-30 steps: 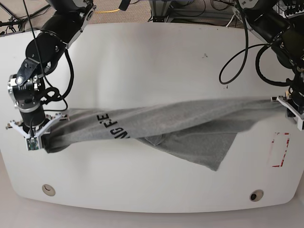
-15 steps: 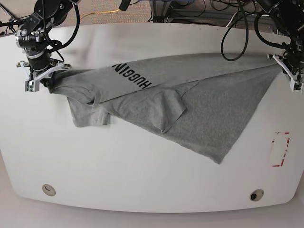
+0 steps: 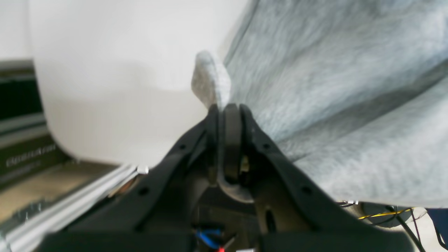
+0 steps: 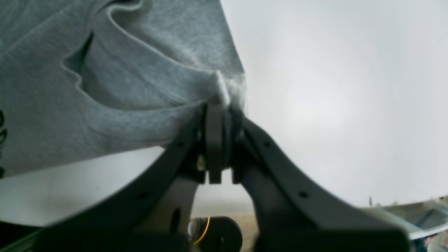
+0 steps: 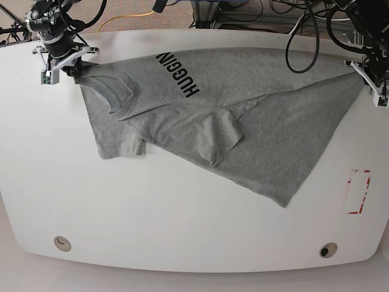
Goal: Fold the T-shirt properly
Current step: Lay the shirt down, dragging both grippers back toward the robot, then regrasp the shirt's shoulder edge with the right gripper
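Observation:
The light grey T-shirt (image 5: pixel 243 115) lies partly spread over the far half of the white table (image 5: pixel 182 225), with black letters "HUGGIN" (image 5: pixel 177 74) facing up. One sleeve is folded over its middle and a corner points toward the front. At the far left, my right gripper (image 5: pixel 70 67) is shut on the T-shirt near the neck. The right wrist view shows this gripper (image 4: pixel 220 106) pinching bunched T-shirt cloth (image 4: pixel 140 87). My left gripper (image 5: pixel 366 74) is shut on the T-shirt's far-right corner. In the left wrist view that gripper (image 3: pixel 224 108) clamps a tuft of T-shirt fabric (image 3: pixel 332 87).
A red-outlined rectangle (image 5: pixel 358 191) is marked on the table near its right edge. Two round holes (image 5: pixel 62 243) (image 5: pixel 328 250) sit near the front edge. Cables and equipment (image 5: pixel 243 12) crowd the floor behind the table.
Both grippers have carried the T-shirt from the table's middle toward the far edge. The stretched, bunched band has opened into a flatter sheet, letters now up.

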`<control>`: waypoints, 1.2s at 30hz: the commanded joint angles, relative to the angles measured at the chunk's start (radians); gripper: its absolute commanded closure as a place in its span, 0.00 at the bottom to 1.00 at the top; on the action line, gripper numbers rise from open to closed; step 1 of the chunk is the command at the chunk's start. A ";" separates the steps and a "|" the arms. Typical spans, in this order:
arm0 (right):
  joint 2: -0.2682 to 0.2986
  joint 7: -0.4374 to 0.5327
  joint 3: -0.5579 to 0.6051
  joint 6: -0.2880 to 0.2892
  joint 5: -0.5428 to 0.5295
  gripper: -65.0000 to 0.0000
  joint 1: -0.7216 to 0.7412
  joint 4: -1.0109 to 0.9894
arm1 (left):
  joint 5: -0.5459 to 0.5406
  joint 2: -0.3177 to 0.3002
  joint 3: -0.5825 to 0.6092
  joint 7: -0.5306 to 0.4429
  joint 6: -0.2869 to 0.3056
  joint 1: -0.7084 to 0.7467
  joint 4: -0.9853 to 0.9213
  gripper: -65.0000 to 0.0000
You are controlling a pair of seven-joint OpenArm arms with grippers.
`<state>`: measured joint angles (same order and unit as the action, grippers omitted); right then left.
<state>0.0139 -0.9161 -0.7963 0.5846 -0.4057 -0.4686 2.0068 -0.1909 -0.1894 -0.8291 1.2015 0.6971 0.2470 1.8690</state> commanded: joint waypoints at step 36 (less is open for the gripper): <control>0.070 0.019 0.254 0.114 -0.157 0.38 0.051 -0.025 | 0.008 -0.017 -0.014 -0.010 0.001 0.004 0.017 1.00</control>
<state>0.0662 -0.9104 -0.5568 0.6968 -0.5579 -0.4496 1.9827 -0.1814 -0.1890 -0.8417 1.2034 0.6971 0.2523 1.8690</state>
